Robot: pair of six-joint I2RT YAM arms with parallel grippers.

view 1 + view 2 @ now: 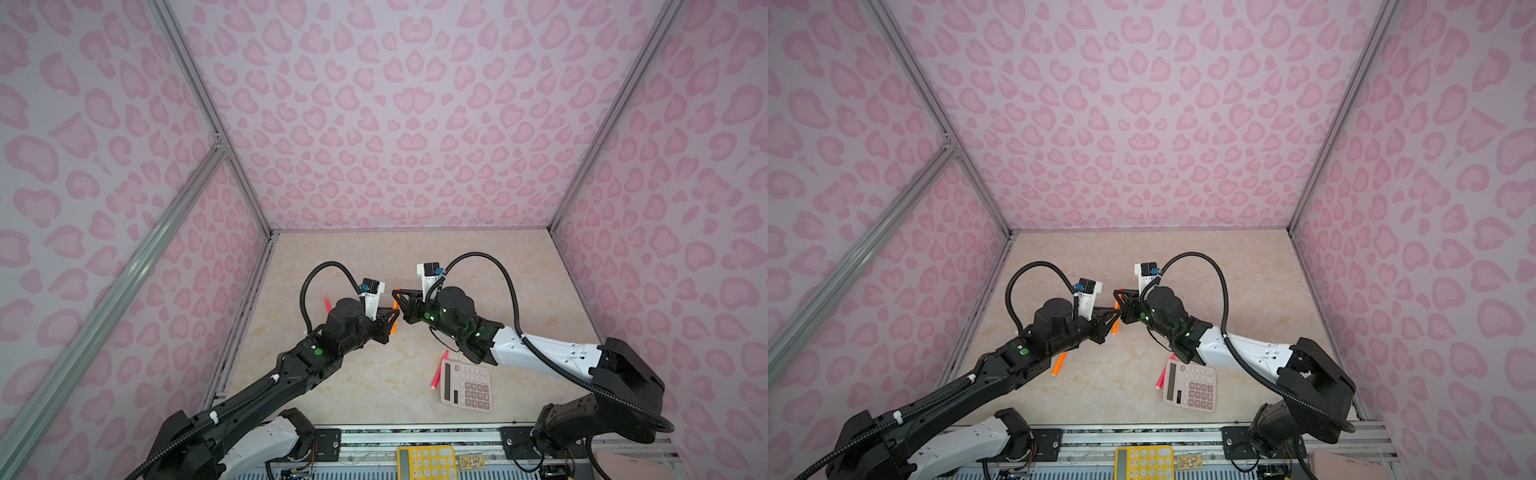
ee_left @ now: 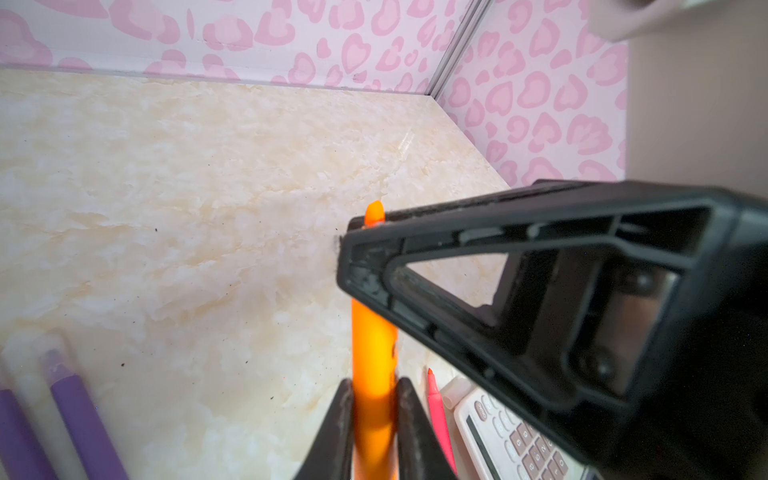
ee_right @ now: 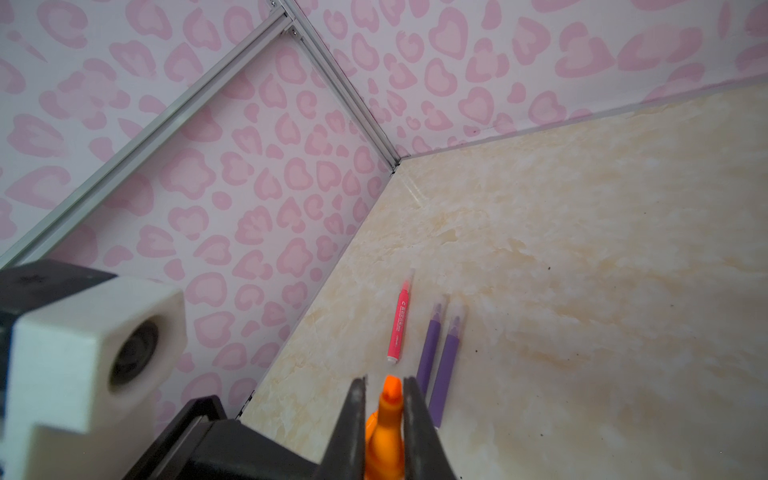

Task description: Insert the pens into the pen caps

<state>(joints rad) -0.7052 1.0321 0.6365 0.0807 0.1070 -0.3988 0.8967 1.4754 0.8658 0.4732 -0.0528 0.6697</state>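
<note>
An orange pen hangs above the table's middle, held by both grippers. My left gripper is shut on its barrel. My right gripper is shut on the same pen near its bare tapered tip, which pokes out past the fingers. Two purple pens and a pink-red pen lie side by side, each with a clear cap on its tip. Another pink-red pen, uncapped, lies beside a short clear pen cap. A second orange pen lies under the left arm.
A pink calculator lies at the front right of the beige table. A yellow calculator rests on the front rail. Pink patterned walls close in three sides.
</note>
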